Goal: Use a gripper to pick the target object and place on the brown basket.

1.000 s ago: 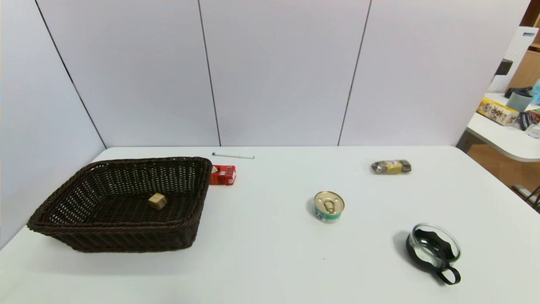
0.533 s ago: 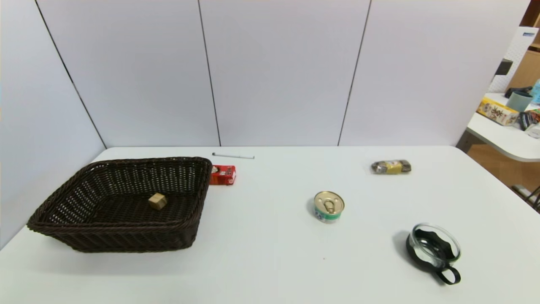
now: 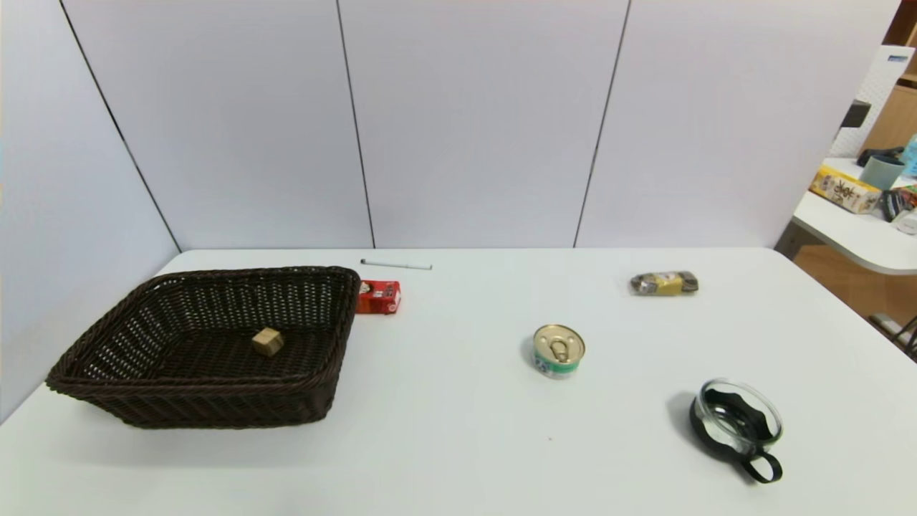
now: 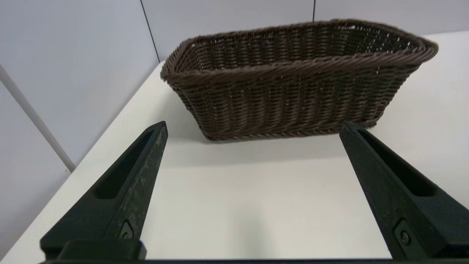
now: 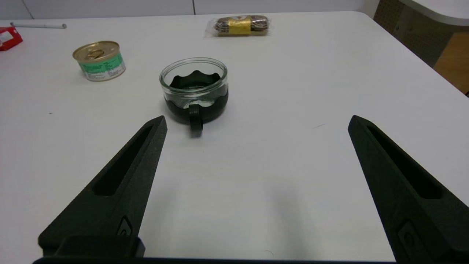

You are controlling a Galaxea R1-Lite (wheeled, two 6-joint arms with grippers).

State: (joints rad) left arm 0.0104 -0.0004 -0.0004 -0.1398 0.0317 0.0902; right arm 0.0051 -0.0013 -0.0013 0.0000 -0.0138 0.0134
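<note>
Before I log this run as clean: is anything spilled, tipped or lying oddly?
Nothing stands out. The wooden cube rests inside the brown basket; the tin can and glass cup stand upright. Left gripper and right gripper are open and empty.

Head camera overlooks the table; low left wrist camera shows the basket, the right one the can.

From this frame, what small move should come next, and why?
Probably none beyond letting the left arm finish lowering and keeping the right parked. The small light-tan wooden cube already lies inside the large dark brown wicker basket, touched by nothing. The left gripper is open short of the basket's near wall; the right gripper sits open over bare white table.
</note>
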